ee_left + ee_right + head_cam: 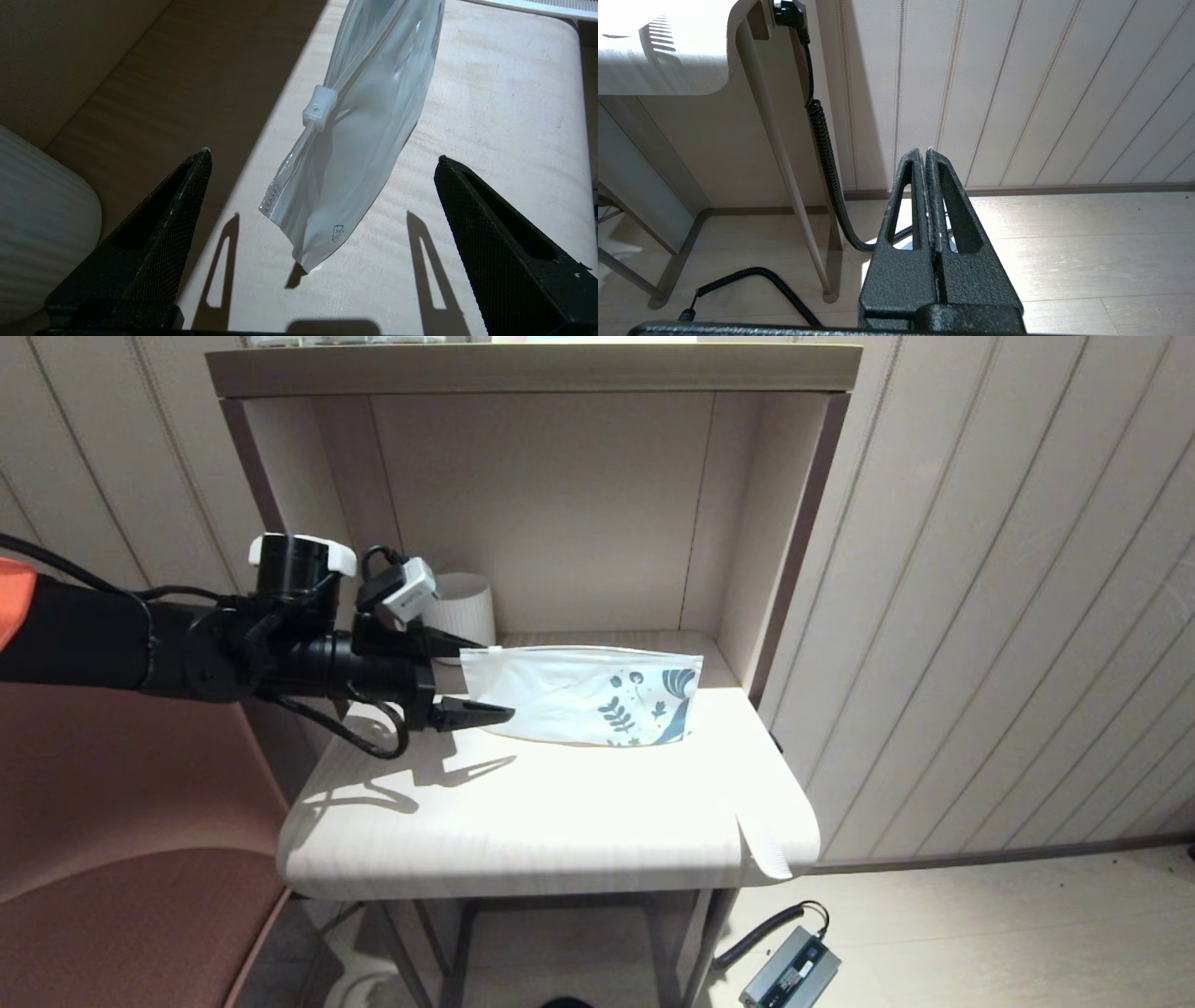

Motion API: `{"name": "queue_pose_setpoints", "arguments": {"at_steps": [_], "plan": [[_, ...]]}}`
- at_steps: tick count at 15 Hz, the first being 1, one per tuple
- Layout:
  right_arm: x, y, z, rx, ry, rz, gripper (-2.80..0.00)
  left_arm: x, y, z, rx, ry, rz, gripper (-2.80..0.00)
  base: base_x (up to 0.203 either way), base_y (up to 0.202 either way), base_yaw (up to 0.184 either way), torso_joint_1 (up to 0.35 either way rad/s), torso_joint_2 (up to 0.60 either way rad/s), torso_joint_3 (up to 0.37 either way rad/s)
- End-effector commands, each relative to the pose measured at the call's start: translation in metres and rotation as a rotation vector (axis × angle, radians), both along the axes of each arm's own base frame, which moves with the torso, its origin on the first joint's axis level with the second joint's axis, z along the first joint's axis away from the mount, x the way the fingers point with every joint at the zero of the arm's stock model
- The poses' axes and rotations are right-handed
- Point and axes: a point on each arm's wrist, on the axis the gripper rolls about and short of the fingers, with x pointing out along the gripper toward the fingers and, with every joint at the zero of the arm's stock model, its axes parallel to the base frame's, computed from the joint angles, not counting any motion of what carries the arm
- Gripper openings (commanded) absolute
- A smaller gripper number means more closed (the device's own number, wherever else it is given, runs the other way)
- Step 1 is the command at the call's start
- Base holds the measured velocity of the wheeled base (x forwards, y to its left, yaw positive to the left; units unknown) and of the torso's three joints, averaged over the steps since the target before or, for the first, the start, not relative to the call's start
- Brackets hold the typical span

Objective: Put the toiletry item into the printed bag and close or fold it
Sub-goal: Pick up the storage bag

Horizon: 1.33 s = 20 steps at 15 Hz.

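The printed bag (583,695) stands on its long edge on the table (523,821), leaf print at its right end. Its plain end (345,177) with the zip slider (320,107) reaches in between the fingers of my left gripper (495,679), which is open and touches nothing. The white comb (766,845) lies at the table's front right corner, overhanging the edge, far from that gripper; in the left wrist view the comb (532,5) is at the far rim. My right gripper (927,151) is shut and empty, low beside the table.
A white ribbed mug (462,607) stands at the back left of the alcove, close behind my left gripper. The alcove walls (794,551) close in the back and sides. A coiled cable (826,154) and a power adapter (789,971) are on the floor. A brown chair (121,821) is at the left.
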Motion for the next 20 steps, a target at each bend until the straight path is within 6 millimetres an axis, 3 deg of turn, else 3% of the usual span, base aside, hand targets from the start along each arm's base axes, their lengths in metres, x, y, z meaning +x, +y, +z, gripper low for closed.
{"name": "queue_pose_setpoints", "arguments": {"at_steps": [1,13,14,20], "plan": [[0.0001,0.0000,0.0000,0.000,0.002,-0.001,-2.80,0.0088,-0.0039,-0.0104,0.004,0.015,-0.009,0.00,0.000,0.000,0.000,0.000,0.00,0.000],[0.0001,0.0000,0.0000,0.000,0.002,0.000,-2.80,0.0152,-0.0113,-0.0071,-0.003,-0.005,-0.022,0.00,0.000,0.000,0.000,0.000,0.00,0.000],[0.0001,0.0000,0.0000,0.000,0.002,-0.001,-2.80,0.0153,-0.0113,-0.0069,-0.002,-0.006,-0.021,-2.80,0.000,0.000,0.000,0.000,0.00,0.000],[0.0001,0.0000,0.0000,0.000,0.002,-0.001,-2.80,0.0161,-0.0121,-0.0111,0.006,-0.013,-0.024,-2.80,0.000,0.000,0.000,0.000,0.00,0.000]]}}
